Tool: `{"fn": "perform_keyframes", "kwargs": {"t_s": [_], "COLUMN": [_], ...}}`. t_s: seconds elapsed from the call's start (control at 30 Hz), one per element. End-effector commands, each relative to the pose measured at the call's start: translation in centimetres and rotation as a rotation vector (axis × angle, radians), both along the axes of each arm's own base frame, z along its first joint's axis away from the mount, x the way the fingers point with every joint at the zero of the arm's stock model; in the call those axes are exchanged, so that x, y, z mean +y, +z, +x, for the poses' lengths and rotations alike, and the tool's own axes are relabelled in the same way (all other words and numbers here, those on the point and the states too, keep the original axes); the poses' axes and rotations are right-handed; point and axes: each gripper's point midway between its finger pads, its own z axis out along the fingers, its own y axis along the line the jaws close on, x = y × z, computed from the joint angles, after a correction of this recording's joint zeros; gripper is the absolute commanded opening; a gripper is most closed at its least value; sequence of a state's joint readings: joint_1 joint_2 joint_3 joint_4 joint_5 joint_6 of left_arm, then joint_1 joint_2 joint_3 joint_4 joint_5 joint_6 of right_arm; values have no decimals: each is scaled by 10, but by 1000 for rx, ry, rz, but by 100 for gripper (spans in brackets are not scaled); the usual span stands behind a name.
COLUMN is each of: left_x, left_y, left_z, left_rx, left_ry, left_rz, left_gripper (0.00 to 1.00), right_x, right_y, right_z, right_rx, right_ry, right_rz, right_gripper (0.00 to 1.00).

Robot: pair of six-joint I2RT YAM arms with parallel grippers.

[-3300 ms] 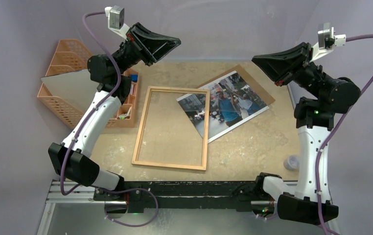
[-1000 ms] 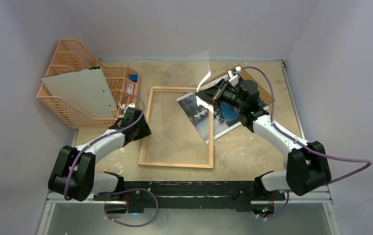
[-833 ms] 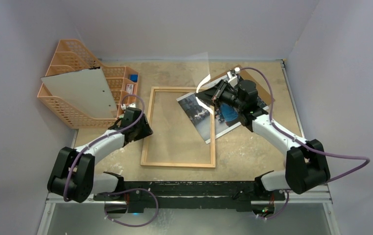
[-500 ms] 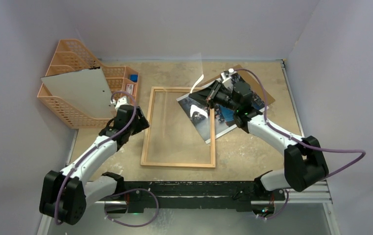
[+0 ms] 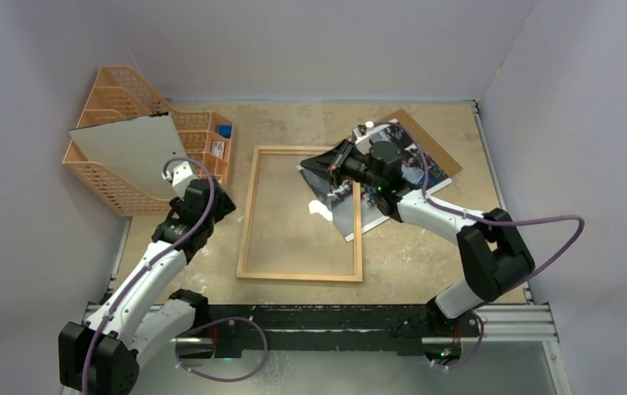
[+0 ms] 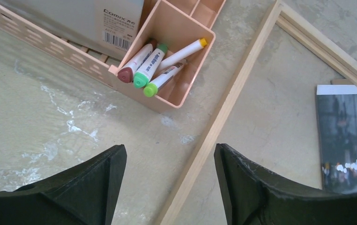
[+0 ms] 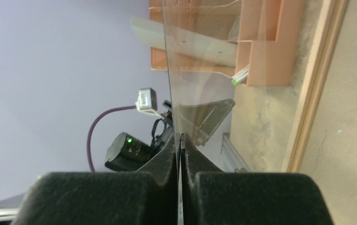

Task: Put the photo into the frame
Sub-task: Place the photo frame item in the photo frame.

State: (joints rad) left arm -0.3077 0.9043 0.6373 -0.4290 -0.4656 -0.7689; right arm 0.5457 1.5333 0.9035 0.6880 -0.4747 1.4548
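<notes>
The light-wood frame [image 5: 248,210] lies flat mid-table; its left rail [image 6: 242,84] runs between my left gripper's fingers, well below them. The street photo [image 5: 341,207] lies face up at the frame's right side, its corner inside the opening [image 6: 345,136]. My left gripper [image 5: 215,202] [image 6: 168,150] is open and holds nothing. My right gripper [image 5: 332,164] [image 7: 180,137] is shut on the edge of a clear pane [image 7: 204,70], held tilted over the frame's upper right. A white glare [image 5: 318,210] marks the pane.
An orange mesh organizer [image 5: 117,99] stands at the left with a pale grey sheet [image 5: 133,156] leaning in it. Its small compartment holds markers [image 6: 158,70]. A brown hardboard panel [image 5: 438,152] lies under the photo's far end.
My left gripper opened, let go of the frame's left rail and drew back toward the organizer. My right gripper carried the clear pane left and tipped it down over the frame.
</notes>
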Motion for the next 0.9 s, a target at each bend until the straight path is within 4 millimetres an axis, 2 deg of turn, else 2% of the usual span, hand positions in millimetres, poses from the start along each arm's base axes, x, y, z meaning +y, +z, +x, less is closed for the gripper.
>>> {"fn": "perform_keyframes", "kwargs": {"t_s": [0.0, 0.13, 0.3, 0.5, 0.73, 0.87], "left_x": [7, -4, -20, -27, -29, -29], "left_y": [10, 1, -7, -19, -30, -34], "left_z": [2, 6, 11, 14, 15, 14], "left_rx": [-24, -10, 0, 30, 58, 67], "left_ry": [48, 2, -70, -99, -103, -96], "left_rz": [4, -26, -65, -78, -78, -78], "left_gripper": [75, 78, 79, 79, 79, 79], "right_x": [-6, -13, -23, -35, -38, -42], "right_y": [-21, -66, -107, -120, -131, -144], "right_z": [19, 18, 11, 4, 9, 9], "right_rx": [-21, 46, 125, 121, 54, 73], "right_ry": [-103, -146, -183, -209, -215, -209], "right_rz": [-19, -33, -60, -128, -235, -304], "right_gripper": [0, 0, 0, 0, 0, 0]}}
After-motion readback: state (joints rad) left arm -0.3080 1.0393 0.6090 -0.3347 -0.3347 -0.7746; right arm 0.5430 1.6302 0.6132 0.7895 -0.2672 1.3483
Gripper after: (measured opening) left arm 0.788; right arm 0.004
